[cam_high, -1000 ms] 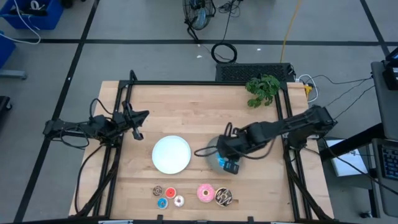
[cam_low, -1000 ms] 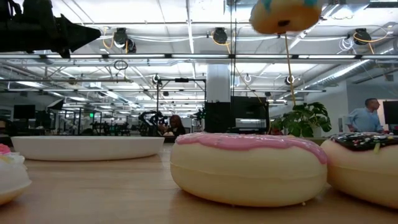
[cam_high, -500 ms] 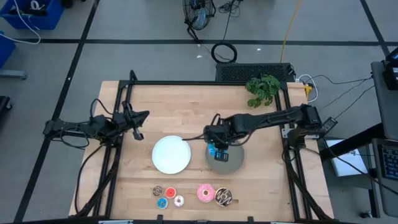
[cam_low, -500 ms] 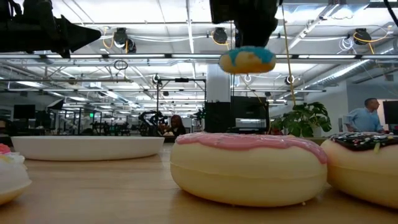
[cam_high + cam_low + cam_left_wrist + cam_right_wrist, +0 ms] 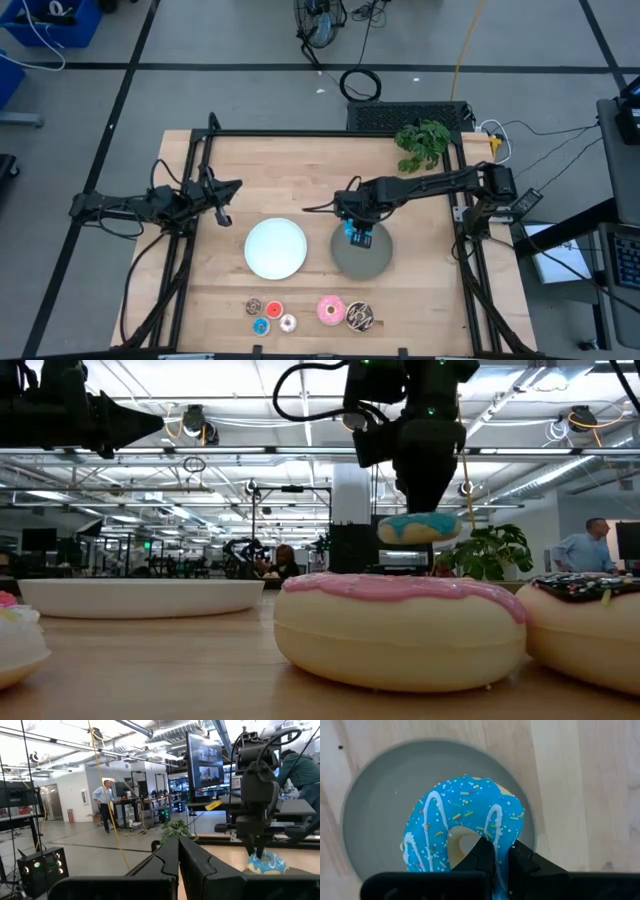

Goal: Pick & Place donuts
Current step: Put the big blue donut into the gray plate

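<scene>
My right gripper [image 5: 357, 232] is shut on the larger blue donut [image 5: 462, 827] and holds it above the grey plate [image 5: 365, 262]. In the low view the blue donut [image 5: 420, 528] hangs under that gripper [image 5: 425, 500], behind the pink donut [image 5: 400, 630] and the dark brown sprinkled donut [image 5: 590, 630]. Both lie flat near the table's near edge, beside several tiny donuts [image 5: 270, 315]. My left gripper [image 5: 225, 190] waits shut at the table's left side, touching nothing. My right gripper pinches the blue donut's ring wall [image 5: 501, 851], one finger [image 5: 482, 854] in the hole and the other finger [image 5: 522, 860] outside the ring. The fingers come from above, pointing down. The donut hangs roughly level, lifted clear above the grey plate [image 5: 375, 820].
A white plate [image 5: 276, 248] lies left of the grey one. A green plant [image 5: 423, 143] stands at the far right corner. Black frame rails run along the table's left, far and right sides. A person [image 5: 588, 547] stands in the room beyond.
My right gripper has carried the blue donut from the grey plate's near side toward the far edge, then down over the plate, and has stayed shut on it. The donut now hangs much lower in the low view than before.
</scene>
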